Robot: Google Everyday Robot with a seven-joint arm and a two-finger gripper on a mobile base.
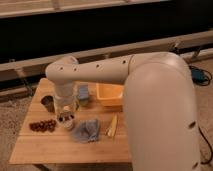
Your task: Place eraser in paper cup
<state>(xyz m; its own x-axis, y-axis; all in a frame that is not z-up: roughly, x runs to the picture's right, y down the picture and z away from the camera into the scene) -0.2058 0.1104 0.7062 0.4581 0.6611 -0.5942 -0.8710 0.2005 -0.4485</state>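
The white paper cup (66, 123) stands on the wooden table (60, 147) left of centre. My gripper (65, 113) points straight down right above the cup's mouth, at the end of the big cream arm (100, 72) that reaches in from the right. A small dark shape (63, 118) sits at the cup's mouth under the gripper. I cannot tell whether it is the eraser. No eraser shows anywhere else on the table.
A dark grey metal cup (47, 103) stands left of the gripper, with dark grapes (42, 125) in front of it. A blue-grey sponge block (83, 94) and a yellow tray (110, 95) lie behind. A blue cloth (86, 131) and a banana (112, 126) lie right of the cup.
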